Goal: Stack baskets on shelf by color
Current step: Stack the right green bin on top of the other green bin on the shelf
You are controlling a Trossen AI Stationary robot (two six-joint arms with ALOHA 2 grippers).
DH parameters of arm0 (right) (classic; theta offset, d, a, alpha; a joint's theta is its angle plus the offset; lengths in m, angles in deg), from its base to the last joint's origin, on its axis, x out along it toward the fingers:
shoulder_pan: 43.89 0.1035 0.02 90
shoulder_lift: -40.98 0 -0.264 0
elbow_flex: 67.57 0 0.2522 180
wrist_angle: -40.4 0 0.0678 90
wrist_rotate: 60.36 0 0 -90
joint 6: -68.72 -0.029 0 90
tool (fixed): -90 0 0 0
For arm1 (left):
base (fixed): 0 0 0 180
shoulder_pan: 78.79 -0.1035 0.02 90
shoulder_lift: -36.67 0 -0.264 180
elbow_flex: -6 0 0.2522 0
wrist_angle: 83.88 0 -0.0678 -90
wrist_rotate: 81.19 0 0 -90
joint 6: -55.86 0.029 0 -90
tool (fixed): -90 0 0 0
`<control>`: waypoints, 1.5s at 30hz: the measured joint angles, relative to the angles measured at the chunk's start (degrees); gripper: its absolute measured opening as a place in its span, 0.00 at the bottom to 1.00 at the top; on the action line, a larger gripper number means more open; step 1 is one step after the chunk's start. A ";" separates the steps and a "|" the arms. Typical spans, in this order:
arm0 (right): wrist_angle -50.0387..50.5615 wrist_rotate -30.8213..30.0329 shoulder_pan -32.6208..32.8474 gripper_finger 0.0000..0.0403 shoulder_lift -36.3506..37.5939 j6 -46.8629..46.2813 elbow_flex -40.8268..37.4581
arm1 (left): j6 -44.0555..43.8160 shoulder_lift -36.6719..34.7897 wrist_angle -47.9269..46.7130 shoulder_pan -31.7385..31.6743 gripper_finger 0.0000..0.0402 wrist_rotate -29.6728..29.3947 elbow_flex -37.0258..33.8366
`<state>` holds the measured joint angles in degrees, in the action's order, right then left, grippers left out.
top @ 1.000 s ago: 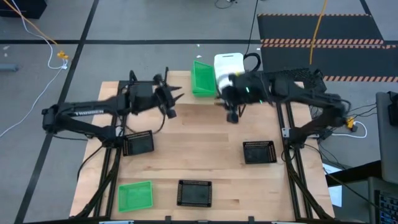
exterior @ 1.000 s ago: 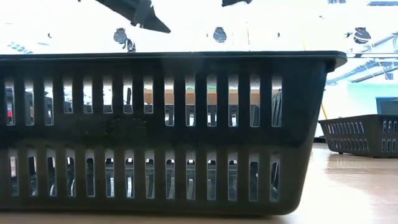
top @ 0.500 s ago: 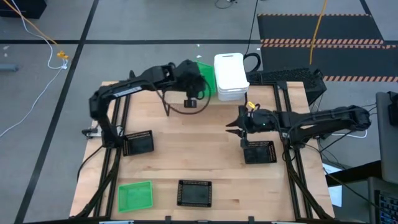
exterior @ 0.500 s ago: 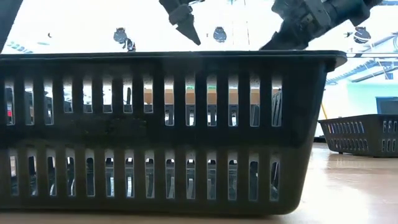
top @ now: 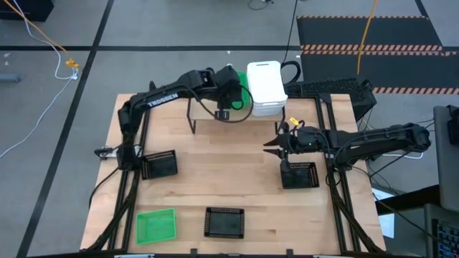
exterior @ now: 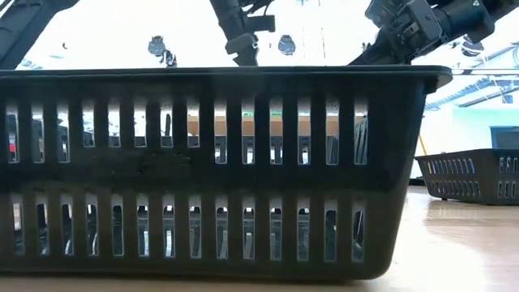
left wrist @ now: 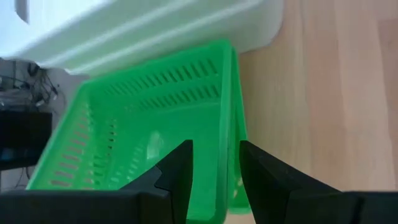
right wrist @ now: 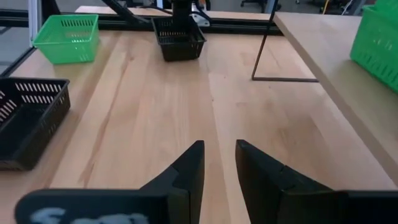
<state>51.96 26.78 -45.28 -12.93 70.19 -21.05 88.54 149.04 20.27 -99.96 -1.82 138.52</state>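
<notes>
A light-wood shelf (top: 215,123) on thin black legs stands at the bench's far edge. On it a bright green mesh basket (left wrist: 149,149) sits upright, just beside a stack of smooth white baskets (top: 265,87) with rounded corners. Down on the bench, three black mesh baskets lie apart: one at the left (top: 159,165), one at the right (top: 298,175), one at the near edge (top: 224,222). Another green basket (top: 155,224) rests near the front left corner.

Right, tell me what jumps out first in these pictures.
The left gripper sits over the rim of the green basket on the shelf, beside the white stack. The right gripper hangs open over the table by a black basket. Another black basket fills the low view.
</notes>
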 joint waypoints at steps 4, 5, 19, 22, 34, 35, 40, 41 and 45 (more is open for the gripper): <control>-0.32 -0.02 0.00 0.21 -0.20 -0.78 0.00 | -0.40 -0.04 -1.11 -0.24 0.33 0.02 0.00; -0.84 -0.02 0.00 0.21 -0.20 -0.81 0.00 | -0.65 -0.04 -1.21 -0.24 0.33 0.01 0.00; -1.40 0.00 0.00 0.21 -0.20 -0.81 0.00 | -0.24 -0.50 -0.72 0.02 0.03 -0.13 0.00; -1.42 -0.01 0.00 0.21 -0.20 -0.81 0.00 | -0.26 -1.05 0.20 0.30 0.06 -1.83 0.00; -0.45 0.00 0.51 0.21 -0.20 -1.04 0.00 | -7.22 -3.71 1.95 1.02 0.06 -2.03 -0.12; -0.11 -0.02 0.80 0.21 -0.20 -1.05 0.00 | -8.11 -3.84 2.33 1.02 0.08 -1.46 -0.35; -0.29 -0.05 1.98 0.21 -0.20 -0.98 -0.23 | -10.62 -3.88 2.41 1.02 0.12 -1.33 -1.35; -1.01 -0.16 2.07 0.21 -0.20 -0.98 -0.60 | -10.98 -3.87 2.71 1.02 0.12 -1.31 -1.48; -6.49 -0.25 2.23 0.21 -0.20 -1.48 -3.41 | -13.82 -3.91 4.84 0.92 0.13 -1.27 -2.87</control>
<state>45.47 26.54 -43.05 -13.13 68.72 -24.46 74.73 145.13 25.11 -99.04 -3.09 135.66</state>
